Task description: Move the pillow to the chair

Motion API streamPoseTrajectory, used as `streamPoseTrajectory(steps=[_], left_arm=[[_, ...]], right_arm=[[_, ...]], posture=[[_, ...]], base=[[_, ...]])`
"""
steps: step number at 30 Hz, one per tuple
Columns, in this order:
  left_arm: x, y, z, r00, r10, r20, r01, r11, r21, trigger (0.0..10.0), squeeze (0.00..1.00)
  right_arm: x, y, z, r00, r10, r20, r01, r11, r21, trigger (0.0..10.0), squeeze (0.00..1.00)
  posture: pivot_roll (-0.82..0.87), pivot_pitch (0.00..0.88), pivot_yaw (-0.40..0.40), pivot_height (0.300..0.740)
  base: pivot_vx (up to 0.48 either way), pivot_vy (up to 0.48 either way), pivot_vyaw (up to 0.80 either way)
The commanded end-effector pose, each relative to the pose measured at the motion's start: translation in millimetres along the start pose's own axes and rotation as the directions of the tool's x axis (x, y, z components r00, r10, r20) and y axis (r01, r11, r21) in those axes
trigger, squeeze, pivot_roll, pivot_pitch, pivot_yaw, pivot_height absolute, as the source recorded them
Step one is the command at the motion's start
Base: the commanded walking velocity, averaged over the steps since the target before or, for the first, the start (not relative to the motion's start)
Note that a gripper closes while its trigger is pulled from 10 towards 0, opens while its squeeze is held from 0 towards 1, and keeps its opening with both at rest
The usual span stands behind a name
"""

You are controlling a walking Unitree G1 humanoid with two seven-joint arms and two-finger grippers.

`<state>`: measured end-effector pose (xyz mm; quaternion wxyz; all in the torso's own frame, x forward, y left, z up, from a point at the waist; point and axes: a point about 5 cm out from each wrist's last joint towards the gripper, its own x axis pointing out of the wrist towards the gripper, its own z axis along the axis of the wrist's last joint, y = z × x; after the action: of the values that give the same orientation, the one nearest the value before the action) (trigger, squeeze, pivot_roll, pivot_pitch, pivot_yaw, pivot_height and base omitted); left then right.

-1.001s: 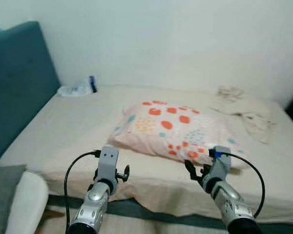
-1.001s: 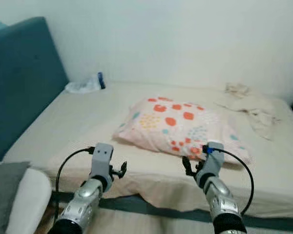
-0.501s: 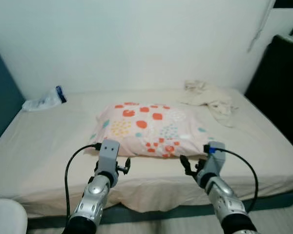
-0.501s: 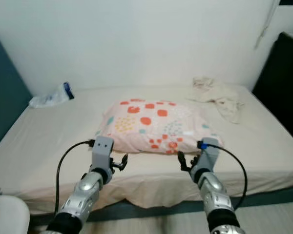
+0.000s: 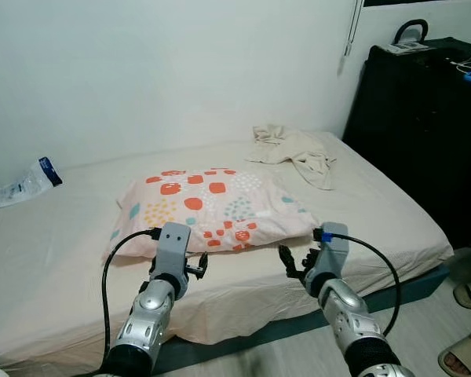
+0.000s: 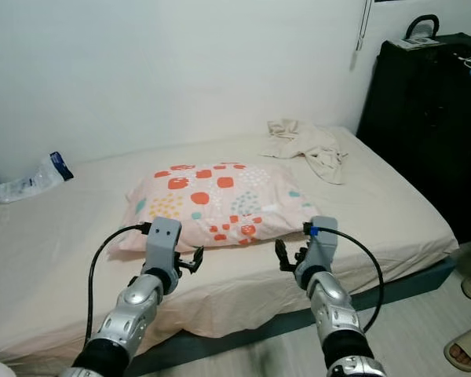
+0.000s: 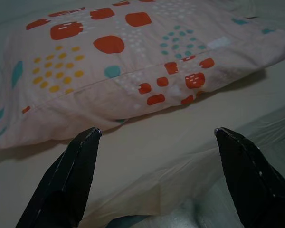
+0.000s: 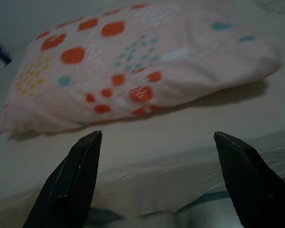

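Two grippers are held out over the near edge of the bed, fingers spread wide on both, nothing between them.

Far left: a clear plastic bag with a dark blue end is seen by the wall, well beyond and outboard of the left gripper's fingers. Print on it cannot be read.

Left gripper: the pillow lies just ahead of the fingertips, not touched; a strip of bare sheet is seen between tips and pillow edge. The fingers are set apart enough that the middle of the pillow's near edge sits between them in the left wrist view.

Pillow: flat on the sheet, mid-bed, pale pink with orange-red blobs, yellow dot clusters, teal dots and patches. No writing or label is visible on it.

Right gripper: the pillow's near right corner is ahead of and to the right of the fingers, apart from them; its shadow falls on the sheet in front of the tips. The sheet's draped edge and a dark bed base are seen below the tips.

Crumpled beige cloth: at the far side of the bed, well beyond the right gripper's fingers, past the pillow.

Far right: a black cabinet is stood off the bed, outboard of the right fingers, with a handle on top and a paper tag there, text too small to read. Tan slippers are seen on the floor beside it.
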<state>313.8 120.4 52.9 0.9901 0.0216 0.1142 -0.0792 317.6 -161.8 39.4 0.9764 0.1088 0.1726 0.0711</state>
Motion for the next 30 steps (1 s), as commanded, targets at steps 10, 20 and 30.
streamPoseTrajectory(steps=[10, 20, 30], left_arm=[[-0.9, -0.4, -8, 0.999, 0.011, -0.038, -0.011, 1.000, -0.006, 10.0, 0.00], [-0.2, 1.2, -10, 0.998, 0.016, -0.056, -0.015, 1.000, 0.009, 10.0, 0.00], [-4.3, 6.1, -23, 0.991, 0.071, -0.117, -0.067, 0.997, 0.042, 10.0, 0.00]], right_arm=[[3.7, 12.7, 2, 0.997, 0.075, 0.003, -0.075, 0.997, -0.012, 10.0, 0.00], [4.1, 15.3, 0, 0.997, 0.072, 0.001, -0.072, 0.996, -0.061, 10.0, 0.00], [2.9, 14.7, -4, 0.997, 0.079, -0.015, -0.080, 0.993, -0.085, 10.0, 0.00]], posture=[[-0.08, 0.017, 0.043, 0.740], [-0.09, 0.007, 0.044, 0.740], [-0.08, 0.005, 0.036, 0.740]], base=[[0.000, 0.000, -0.31], [0.000, 0.000, -0.28], [0.000, -0.059, 0.00]])
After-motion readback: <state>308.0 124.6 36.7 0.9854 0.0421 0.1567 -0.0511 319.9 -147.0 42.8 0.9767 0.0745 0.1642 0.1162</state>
